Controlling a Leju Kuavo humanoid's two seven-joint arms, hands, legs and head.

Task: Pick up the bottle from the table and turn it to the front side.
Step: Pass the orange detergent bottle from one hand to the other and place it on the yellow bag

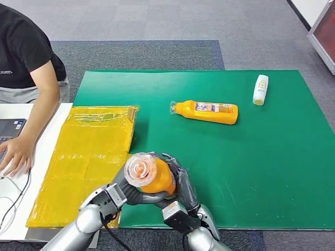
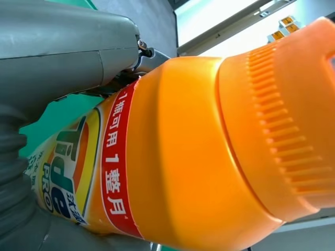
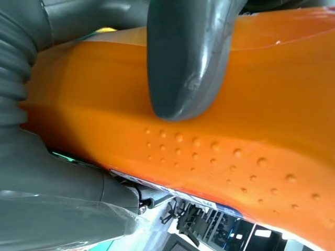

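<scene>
Head view shows the orange Tide detergent bottle [image 1: 152, 176] lifted off the green desk [image 1: 237, 172], gripped between the left hand [image 1: 118, 192] and right hand [image 1: 183, 188], cap toward the camera. The handover to the left hand looks underway; next, the right hand lets go and draws away. Glossy orange body, ribbed cap, red band, dimpled back.

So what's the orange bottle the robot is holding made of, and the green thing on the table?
The orange bottle looks like smooth, glossy plastic: moulded ridges on its cap, raised dots on its side. The green mat looks matt and flat, perhaps rubber or felt; I can't tell.
</scene>
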